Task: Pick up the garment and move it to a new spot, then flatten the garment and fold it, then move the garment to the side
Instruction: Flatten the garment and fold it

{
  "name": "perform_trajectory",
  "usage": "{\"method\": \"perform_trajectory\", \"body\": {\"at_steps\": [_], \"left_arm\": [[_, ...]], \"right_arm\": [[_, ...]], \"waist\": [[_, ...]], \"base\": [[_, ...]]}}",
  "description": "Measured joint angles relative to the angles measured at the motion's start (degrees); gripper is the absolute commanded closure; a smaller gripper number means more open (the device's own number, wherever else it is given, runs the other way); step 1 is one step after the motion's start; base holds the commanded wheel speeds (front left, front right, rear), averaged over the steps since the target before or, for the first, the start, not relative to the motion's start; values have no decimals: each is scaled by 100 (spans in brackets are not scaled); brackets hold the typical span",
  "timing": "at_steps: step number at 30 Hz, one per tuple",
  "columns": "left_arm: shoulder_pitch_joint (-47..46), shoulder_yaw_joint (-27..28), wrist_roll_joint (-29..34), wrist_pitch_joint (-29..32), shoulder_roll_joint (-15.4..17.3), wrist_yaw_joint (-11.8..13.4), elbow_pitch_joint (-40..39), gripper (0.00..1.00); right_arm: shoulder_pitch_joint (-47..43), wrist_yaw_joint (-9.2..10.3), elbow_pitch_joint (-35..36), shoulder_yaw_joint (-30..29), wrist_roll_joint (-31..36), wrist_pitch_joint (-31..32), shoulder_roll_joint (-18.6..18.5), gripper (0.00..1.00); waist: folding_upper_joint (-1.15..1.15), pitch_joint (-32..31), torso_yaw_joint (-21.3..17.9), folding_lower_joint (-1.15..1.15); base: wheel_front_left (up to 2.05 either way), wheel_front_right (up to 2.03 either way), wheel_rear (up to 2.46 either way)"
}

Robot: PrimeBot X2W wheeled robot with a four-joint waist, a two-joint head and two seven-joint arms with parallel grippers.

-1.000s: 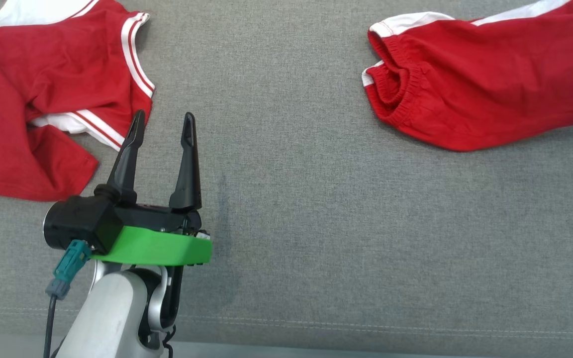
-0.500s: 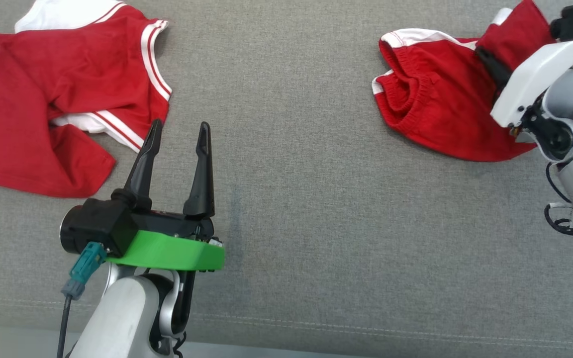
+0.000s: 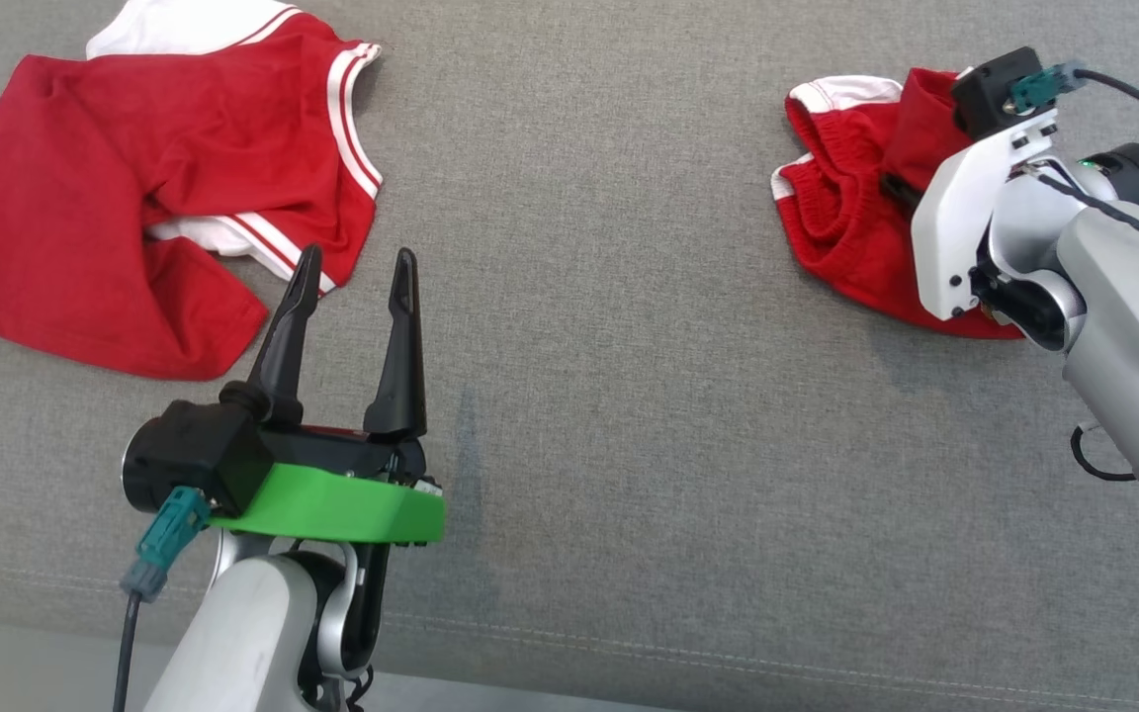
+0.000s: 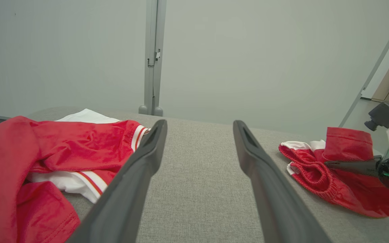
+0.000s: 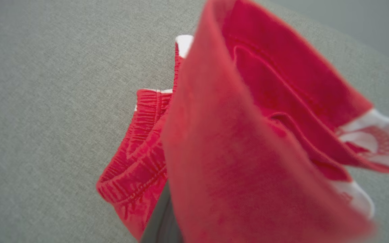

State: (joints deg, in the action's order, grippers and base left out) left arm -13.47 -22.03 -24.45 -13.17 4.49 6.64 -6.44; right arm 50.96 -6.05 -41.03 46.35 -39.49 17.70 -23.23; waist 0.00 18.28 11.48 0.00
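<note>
I saw the red shorts (image 3: 841,247) lying bunched on the grey padded surface (image 3: 629,396), at about two o'clock from the robot. Their elastic waistband faced nine o'clock, and white trim showed along the far edge. The right gripper (image 4: 328,164) was clamped on them. Its dark fingers pinched a fold of the red cloth, and that fold stood up above the rest of the shorts while the lower part rested on the padding. In the right wrist view the lifted cloth draped over the fingers, blurred. The gathered waistband sat below it at seven o'clock and a white patch at three o'clock.

The left gripper (image 3: 357,255) hung at about seven o'clock, its fingers spread wide over bare padding and pointing to twelve o'clock. In the head view its left finger crossed the striped hem of a red-and-white jersey (image 3: 115,198), which lay crumpled at ten o'clock, well apart from the shorts. I couldn't tell whether that finger touched the jersey. Behind the surface stood a pale wall and an upright grey post (image 4: 154,57).
</note>
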Motion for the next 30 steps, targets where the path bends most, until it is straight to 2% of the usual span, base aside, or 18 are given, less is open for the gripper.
{"method": "perform_trajectory", "body": {"at_steps": [2,3,4,5,6,7,22,30], "left_arm": [[44,13,-1,-1,-5,0,2,0],[66,22,-1,-1,-8,0,2,0],[81,46,-1,-2,-9,0,1,0],[91,83,-1,-7,-10,0,1,0],[93,119,-1,-7,-10,1,-1,0],[94,136,-1,-7,-9,1,-4,0],[181,167,0,-8,-5,1,-46,0],[242,236,3,-8,9,2,-44,0]], "right_arm": [[75,-11,23,271,309,82,-41,100],[113,-19,38,414,495,110,-74,82],[151,-34,62,542,654,121,-100,69],[181,-47,88,633,777,152,-109,53],[202,-47,108,688,837,160,-102,11],[205,-47,132,719,846,168,-90,0],[237,-68,642,1025,934,86,114,0],[79,-99,1069,977,862,-278,190,0]], "waist": [[0,-8,-7,0],[0,-14,-14,0],[0,-19,-24,0],[0,-26,-40,0],[0,-32,-59,0],[0,-40,-81,0],[0,-146,-470,0],[0,-218,-636,0]], "base": [[0,0,0],[0,0,0],[0,0,0],[0,0,0],[0,0,0],[0,0,0],[0,0,0],[0,0,0]]}}
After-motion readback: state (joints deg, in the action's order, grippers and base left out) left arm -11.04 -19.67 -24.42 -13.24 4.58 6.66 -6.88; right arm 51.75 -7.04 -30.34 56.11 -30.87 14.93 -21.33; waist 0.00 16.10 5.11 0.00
